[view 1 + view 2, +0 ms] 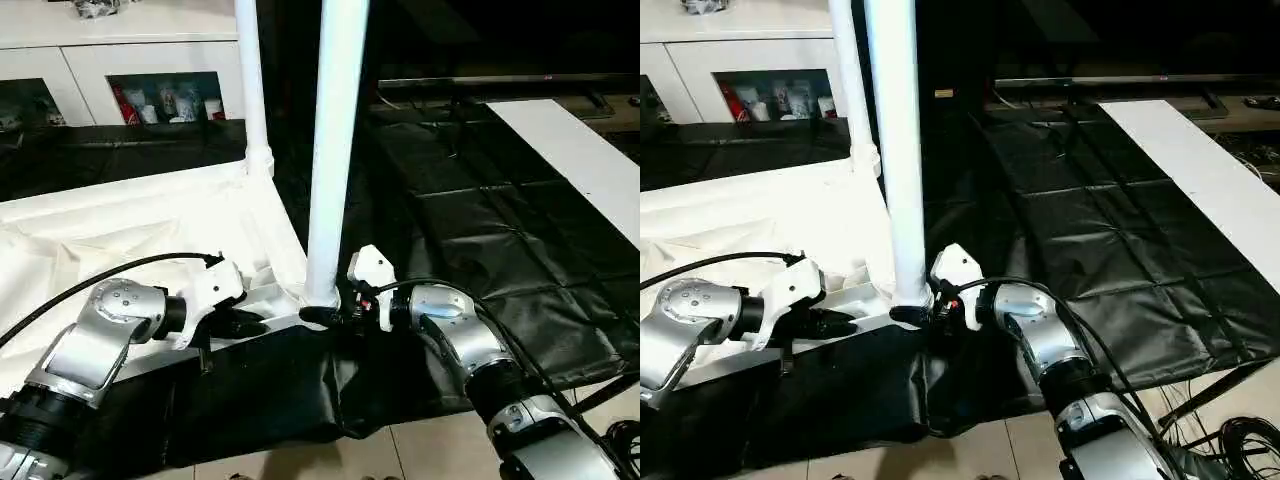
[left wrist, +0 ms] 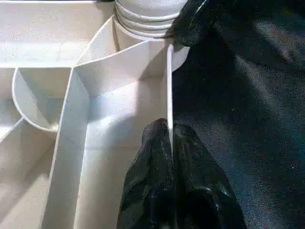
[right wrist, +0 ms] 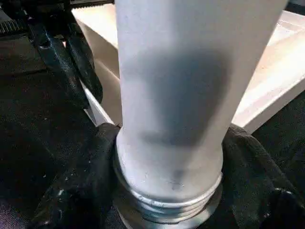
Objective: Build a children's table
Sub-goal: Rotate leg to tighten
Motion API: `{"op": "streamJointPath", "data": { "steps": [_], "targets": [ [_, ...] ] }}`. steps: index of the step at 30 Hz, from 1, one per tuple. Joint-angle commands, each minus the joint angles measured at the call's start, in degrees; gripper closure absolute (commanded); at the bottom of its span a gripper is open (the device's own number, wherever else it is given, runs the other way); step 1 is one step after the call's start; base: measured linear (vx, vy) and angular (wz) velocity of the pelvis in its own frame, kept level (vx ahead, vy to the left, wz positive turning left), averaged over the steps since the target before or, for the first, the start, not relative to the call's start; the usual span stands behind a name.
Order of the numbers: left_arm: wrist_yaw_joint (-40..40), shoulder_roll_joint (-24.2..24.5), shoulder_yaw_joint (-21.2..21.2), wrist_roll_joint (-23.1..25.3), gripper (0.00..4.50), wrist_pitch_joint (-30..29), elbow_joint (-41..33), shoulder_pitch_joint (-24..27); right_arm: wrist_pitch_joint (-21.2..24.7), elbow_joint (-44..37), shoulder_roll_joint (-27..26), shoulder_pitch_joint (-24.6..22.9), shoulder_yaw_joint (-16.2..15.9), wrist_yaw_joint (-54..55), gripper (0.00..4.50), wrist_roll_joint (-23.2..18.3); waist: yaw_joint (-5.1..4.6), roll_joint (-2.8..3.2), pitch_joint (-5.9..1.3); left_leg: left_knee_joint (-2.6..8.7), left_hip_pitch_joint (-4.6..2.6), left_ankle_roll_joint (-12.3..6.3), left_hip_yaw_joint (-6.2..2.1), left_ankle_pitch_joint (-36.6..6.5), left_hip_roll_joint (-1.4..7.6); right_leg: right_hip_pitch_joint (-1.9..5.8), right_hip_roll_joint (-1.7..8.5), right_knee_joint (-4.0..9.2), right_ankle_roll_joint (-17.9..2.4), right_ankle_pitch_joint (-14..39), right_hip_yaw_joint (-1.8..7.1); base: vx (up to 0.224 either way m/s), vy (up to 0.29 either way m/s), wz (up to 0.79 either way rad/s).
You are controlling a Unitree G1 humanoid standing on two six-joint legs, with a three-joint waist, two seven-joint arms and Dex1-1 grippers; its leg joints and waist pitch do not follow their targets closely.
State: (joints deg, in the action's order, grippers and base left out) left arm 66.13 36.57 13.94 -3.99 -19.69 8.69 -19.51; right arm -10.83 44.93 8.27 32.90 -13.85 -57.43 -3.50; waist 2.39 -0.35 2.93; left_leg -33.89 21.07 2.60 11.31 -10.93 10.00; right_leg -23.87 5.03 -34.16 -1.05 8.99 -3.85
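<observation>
Table top [image 1: 130,225], white and rimmed, lies upside down on the black sheet [image 1: 500,250], and both grippers work at its near corner. The left gripper [image 2: 170,143] is closed on the thin rim wall, one black finger [image 2: 152,167] inside and the other outside, pinching the edge just beside the corner socket [image 2: 147,28]. The right gripper [image 3: 167,157] has its fingers [image 3: 86,181] spread either side of the base of a leg [image 1: 335,150], pressed against it right above the ribbed end, which sits in that corner socket. That leg stands upright, rising out of the head views past the upper edge.

Two legs are seen standing: the near one held by the right gripper, and a second leg [image 1: 252,80] upright in the far corner socket. The left wrist view shows the underside's ribs and a curved wall inside the top. From the head, both silver forearms reach in, the left arm [image 1: 100,340] with a black cable looping over it, the right arm [image 1: 470,350] bent in from the other side.

The black sheet covers a big table, creased and hanging over its near edge above a tiled floor [image 1: 420,440]. A white board [image 1: 580,160] lies on the sheet to the right. Behind, a white cabinet [image 1: 120,60] with glass doors holds small items.
</observation>
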Motion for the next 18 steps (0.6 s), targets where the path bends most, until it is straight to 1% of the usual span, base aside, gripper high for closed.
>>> {"op": "streamJointPath", "data": {
  "steps": [1, 4, 7, 9, 10, 11, 12, 13, 14, 15, 16, 17, 18],
  "targets": [
    [1.44, -0.64, 2.10, -0.01, 4.50, -0.18, -0.50, -0.39, -0.96, 0.73, -0.47, 1.37, 0.56, 0.29, 1.78, 0.00, 0.04, 0.29, -3.65, 4.18, -0.72, -2.08, -1.37, -12.26, 3.19, 3.01, 3.41, 3.16, -13.97, 13.27, 2.88, 0.000, 0.000, 0.00],
    [1.43, -0.63, 2.10, -0.02, 4.50, -0.21, -0.47, -0.39, -1.15, 1.09, -0.60, 1.52, 0.59, 0.41, 1.80, 0.07, 0.00, 0.30, -3.57, 4.26, -0.75, -1.85, -1.41, -12.88, 3.21, 2.95, 3.33, 3.24, -13.64, 14.41, 2.86, 0.000, 0.000, 0.00],
    [1.07, -0.70, 2.04, -0.04, 4.50, -0.37, -0.36, -0.40, -2.05, 1.98, -1.41, 1.93, 1.20, 2.31, 1.80, 0.15, -0.07, 0.37, -3.62, 4.22, -0.80, -1.81, -1.39, -12.84, 3.22, 2.85, 3.35, 3.23, -13.72, 14.03, 2.90, 0.000, 0.000, 0.00],
    [0.57, -0.93, 1.94, 0.03, 4.50, -0.49, -0.13, -0.47, -2.43, 2.36, -1.92, 2.01, 1.63, 3.74, 1.80, 0.17, -0.14, 0.31, -3.63, 4.22, -0.71, -1.73, -1.41, -12.72, 3.17, 2.96, 3.34, 3.18, -13.74, 13.90, 2.89, 0.000, 0.000, 0.00],
    [-0.90, -1.60, 1.77, 0.57, 4.50, -0.50, 0.85, -0.91, -2.88, 2.53, -2.72, 1.90, 2.29, 5.56, 1.80, -0.06, -0.24, 0.27, -3.59, 4.22, -0.75, -1.59, -1.38, -12.92, 3.14, 2.85, 3.36, 3.27, -13.62, 14.42, 2.93, 0.000, 0.000, 0.00],
    [-2.27, -2.28, 1.58, 1.03, 4.50, -0.59, 1.79, -1.35, -3.22, 2.62, -3.36, 1.78, 2.82, 7.01, 1.80, -0.27, -0.26, 0.36, -3.55, 4.23, -0.81, -1.33, -1.38, -13.24, 3.12, 2.78, 3.37, 3.35, -13.52, 14.99, 2.95, 0.000, 0.000, 0.00],
    [-3.66, -2.89, 1.45, 1.58, 4.50, -0.92, 2.68, -1.84, -3.24, 2.72, -3.96, 1.74, 3.30, 8.19, 1.80, -0.50, -0.23, 0.28, -3.61, 4.19, -0.90, -1.03, -1.42, -13.55, 3.09, 2.83, 3.40, 3.44, -13.31, 15.63, 2.95, 0.000, 0.000, 0.00],
    [-6.55, -4.04, 1.19, 2.79, 4.50, -1.34, 4.45, -2.83, -3.17, 2.86, -5.05, 1.68, 4.09, 10.29, 1.80, -0.87, -0.37, 0.26, -3.44, 4.28, -0.80, -0.84, -1.40, -13.92, 3.04, 2.76, 3.33, 3.60, -12.92, 16.58, 2.96, 0.000, 0.000, 0.00],
    [-6.55, -4.04, 1.19, 2.79, 4.50, -1.34, 4.45, -2.83, -3.17, 2.86, -5.05, 1.68, 4.09, 10.29, 1.80, -0.87, -0.25, 0.29, -3.48, 4.24, -0.99, -0.61, -1.43, -14.26, 3.07, 2.69, 3.40, 3.69, -12.67, 17.35, 2.97, 0.000, 0.000, 0.00],
    [-9.39, -5.25, 0.78, 3.69, 4.50, -1.76, 6.09, -3.79, -3.22, 3.12, -5.90, 1.68, 4.58, 12.23, 1.80, -0.92, -0.22, 0.24, -3.53, 4.15, -1.13, -0.52, -1.34, -14.75, 3.04, 2.54, 3.38, 3.78, -12.43, 18.09, 3.01, 0.000, 0.000, 0.00],
    [-12.55, -6.91, 0.42, 4.54, 4.50, -2.53, 7.63, -4.99, -2.60, 3.45, -7.22, 1.73, 5.04, 15.31, 1.80, -0.77, -0.21, 0.23, -3.49, 4.23, -1.05, -0.34, -1.40, -14.76, 3.08, 2.54, 3.41, 3.82, -12.15, 18.62, 3.02, 0.000, 0.000, 0.00],
    [-14.52, -8.03, 0.23, 5.03, 4.50, -3.03, 8.56, -5.76, -2.18, 3.70, -8.04, 1.77, 5.29, 17.29, 1.80, -0.63, -0.17, 0.30, -3.51, 4.19, -1.12, -0.19, -1.35, -14.61, 3.01, 2.46, 3.34, 3.90, -12.05, 18.70, 3.01, 0.000, 0.000, 0.00],
    [-14.52, -8.03, 0.23, 5.03, 4.50, -3.03, 8.56, -5.76, -2.18, 3.70, -8.04, 1.77, 5.29, 17.29, 1.80, -0.63, 0.09, 0.24, -3.60, 4.13, -1.36, -0.15, -1.36, -14.67, 3.02, 2.39, 3.39, 3.98, -11.92, 18.72, 3.01, 0.000, 0.000, 0.00]
  ]
}}
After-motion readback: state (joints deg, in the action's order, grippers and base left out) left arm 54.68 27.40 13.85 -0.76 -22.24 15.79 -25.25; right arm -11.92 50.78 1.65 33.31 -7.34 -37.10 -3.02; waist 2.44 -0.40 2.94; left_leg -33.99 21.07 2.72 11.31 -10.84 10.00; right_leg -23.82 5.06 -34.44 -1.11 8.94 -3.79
